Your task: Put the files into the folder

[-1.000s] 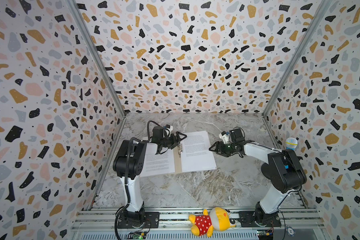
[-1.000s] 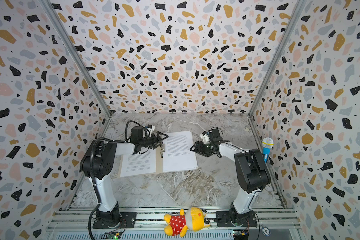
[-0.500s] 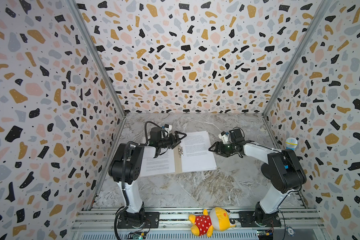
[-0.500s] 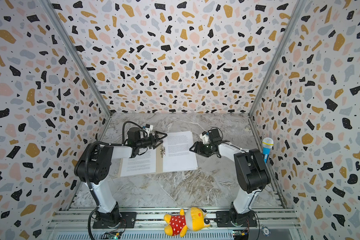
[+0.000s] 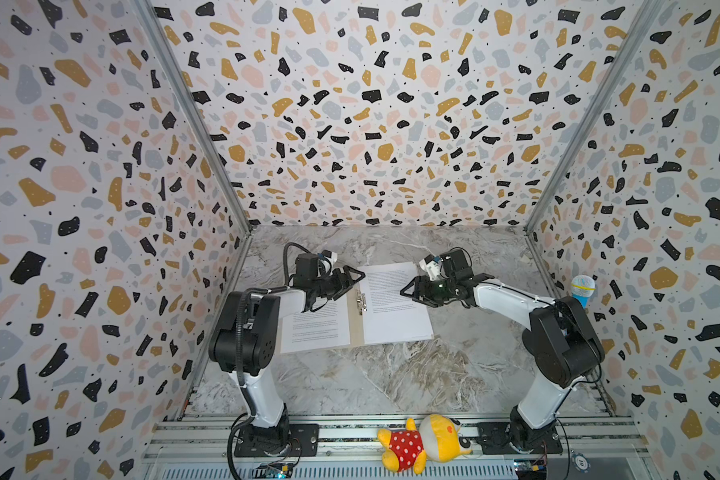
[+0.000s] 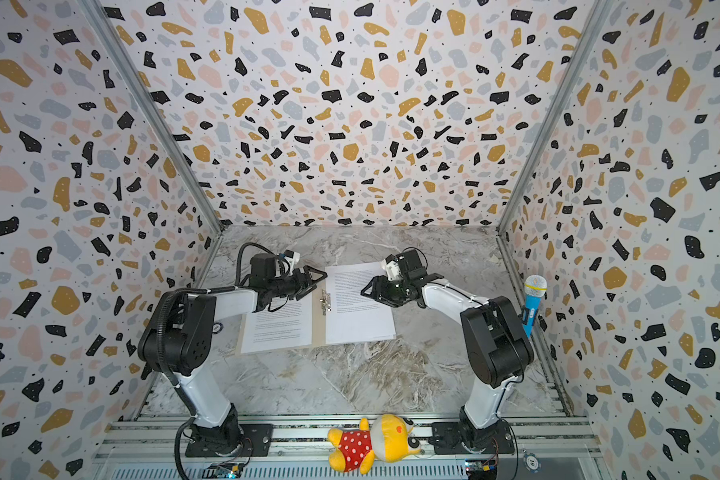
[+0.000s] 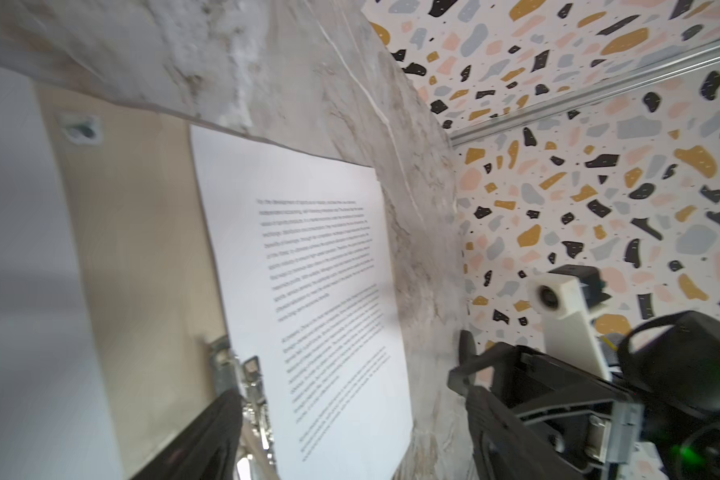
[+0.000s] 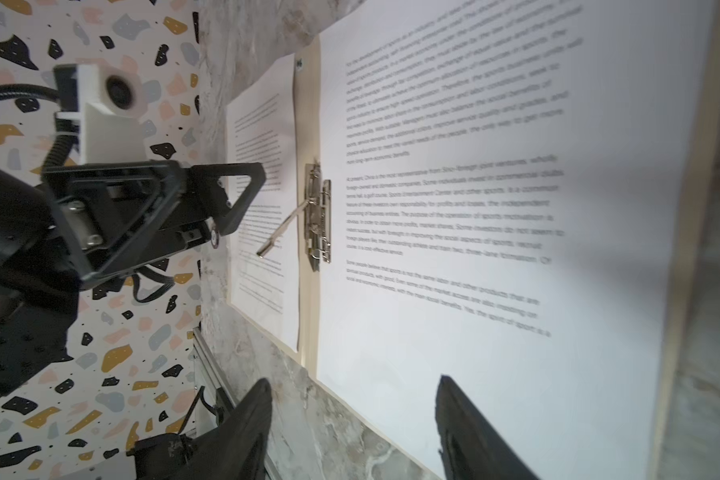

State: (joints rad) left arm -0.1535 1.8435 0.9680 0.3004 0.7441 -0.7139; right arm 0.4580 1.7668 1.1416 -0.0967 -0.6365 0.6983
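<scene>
Left tool (image 5: 355, 279) and right tool (image 5: 406, 291) are both open and empty; the clip (image 5: 361, 300) beside the left tool likely needs a slow push, keeping the files (image 5: 393, 316) flat.

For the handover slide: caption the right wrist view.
Open tan folder, printed sheets on both flaps, metal clip lever raised, left gripper open beside it.

left sheet (image 5: 314, 328) upper part hidden under the left gripper (image 5: 356, 279) (print too small to read)

Both arms reaching low toward each other, left pincer (image 5: 353, 280) jaws apart, right pincer (image 5: 408, 291) jaws apart
</scene>
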